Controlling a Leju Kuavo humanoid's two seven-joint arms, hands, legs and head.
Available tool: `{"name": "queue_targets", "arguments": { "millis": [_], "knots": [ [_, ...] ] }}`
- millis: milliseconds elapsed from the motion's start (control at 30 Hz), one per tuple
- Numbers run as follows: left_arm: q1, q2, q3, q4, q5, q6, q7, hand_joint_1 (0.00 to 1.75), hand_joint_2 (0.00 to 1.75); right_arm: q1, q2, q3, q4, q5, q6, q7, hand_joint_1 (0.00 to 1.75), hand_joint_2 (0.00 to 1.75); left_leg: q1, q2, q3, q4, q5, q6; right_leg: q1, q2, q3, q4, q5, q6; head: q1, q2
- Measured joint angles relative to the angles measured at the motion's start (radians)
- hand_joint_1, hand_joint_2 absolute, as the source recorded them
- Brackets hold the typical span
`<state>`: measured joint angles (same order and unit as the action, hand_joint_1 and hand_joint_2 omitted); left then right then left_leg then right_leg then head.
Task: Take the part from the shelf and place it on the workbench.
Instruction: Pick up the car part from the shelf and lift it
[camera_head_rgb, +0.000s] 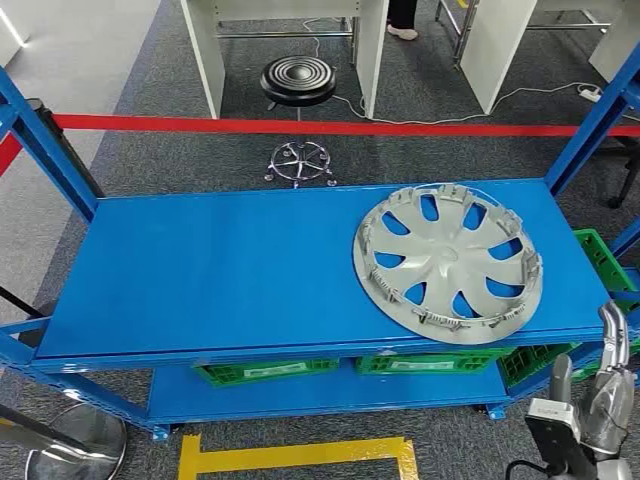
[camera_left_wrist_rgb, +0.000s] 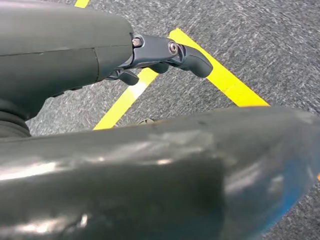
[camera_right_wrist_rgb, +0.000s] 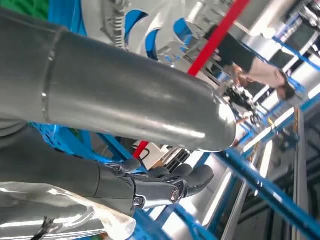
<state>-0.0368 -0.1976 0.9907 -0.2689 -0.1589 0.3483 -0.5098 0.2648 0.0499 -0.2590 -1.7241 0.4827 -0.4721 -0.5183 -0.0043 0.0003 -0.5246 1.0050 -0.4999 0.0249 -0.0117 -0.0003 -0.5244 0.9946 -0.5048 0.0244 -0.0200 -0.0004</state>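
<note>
The blue metal shelf (camera_head_rgb: 226, 270) runs across the head view between blue uprights, with green plastic crates (camera_head_rgb: 264, 369) on the lower level beneath it. On the right part of its top board lies the grey plastic wheel cover (camera_head_rgb: 447, 262), round and flat, so it has no long axis; its hollow back with the clip ring faces up, and its near edge reaches the shelf's front lip. Beyond the shelf a red barrier tape (camera_head_rgb: 340, 127) stretches across, and a black round stool (camera_head_rgb: 298, 80) stands on the grey carpet behind it. On the floor in front lies yellow tape (camera_head_rgb: 302, 455).

The left robot hand (camera_left_wrist_rgb: 166, 55) hangs above carpet and yellow lines, fingers loosely extended, holding nothing. The right robot hand (camera_head_rgb: 607, 385) sits at the lower right, fingers spread and pointing upward, empty and touching nothing. The wheel cover lies to its left and further forward, near but apart.
</note>
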Motion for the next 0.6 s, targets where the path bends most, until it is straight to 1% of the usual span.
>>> {"name": "queue_targets", "arguments": {
  "millis": [67, 100, 233, 400, 600],
  "knots": [
    [0.000, 0.000, 0.000, 0.000, -0.004, 0.000, 0.001, 0.00, 0.00, -0.005, -0.011, 0.000, 0.001, 0.008, 0.009, 0.010, 0.00, 0.00, 0.000, 0.000, 0.000, 0.000, 0.000, 0.000, 0.000, 0.000, 0.000, 0.000, 0.000, 0.000, 0.000, 0.000],
    [0.000, 0.000, 0.000, 0.000, -0.007, 0.000, 0.002, 0.00, 0.00, -0.010, -0.026, 0.001, 0.003, 0.015, 0.019, 0.020, 0.00, 0.00, 0.000, 0.000, 0.000, 0.000, 0.000, 0.000, 0.000, 0.000, 0.000, 0.000, 0.000, 0.000, 0.000, 0.000],
    [-0.003, 0.001, 0.000, 0.001, -0.025, 0.001, 0.007, 0.00, 0.00, -0.039, -0.105, 0.015, 0.025, 0.047, 0.076, 0.072, 0.00, 0.00, 0.000, 0.000, 0.000, 0.000, 0.000, 0.000, 0.000, 0.000, 0.000, 0.000, 0.000, 0.000, 0.000, 0.000],
    [-0.005, 0.006, 0.000, 0.003, -0.050, 0.000, 0.021, 0.00, 0.00, -0.067, -0.199, 0.053, 0.053, 0.100, 0.175, 0.148, 0.00, 0.00, 0.000, 0.000, 0.000, 0.000, 0.000, 0.000, 0.000, 0.000, 0.000, 0.000, 0.000, 0.000, 0.000, 0.000],
    [-0.007, 0.012, -0.001, 0.007, -0.078, -0.015, 0.041, 0.00, 0.00, -0.100, -0.285, 0.119, 0.088, 0.150, 0.281, 0.207, 0.00, 0.00, 0.000, 0.000, 0.000, 0.000, 0.000, 0.000, 0.000, 0.000, 0.000, 0.000, 0.000, 0.000, 0.000, 0.000]
  ]
}}
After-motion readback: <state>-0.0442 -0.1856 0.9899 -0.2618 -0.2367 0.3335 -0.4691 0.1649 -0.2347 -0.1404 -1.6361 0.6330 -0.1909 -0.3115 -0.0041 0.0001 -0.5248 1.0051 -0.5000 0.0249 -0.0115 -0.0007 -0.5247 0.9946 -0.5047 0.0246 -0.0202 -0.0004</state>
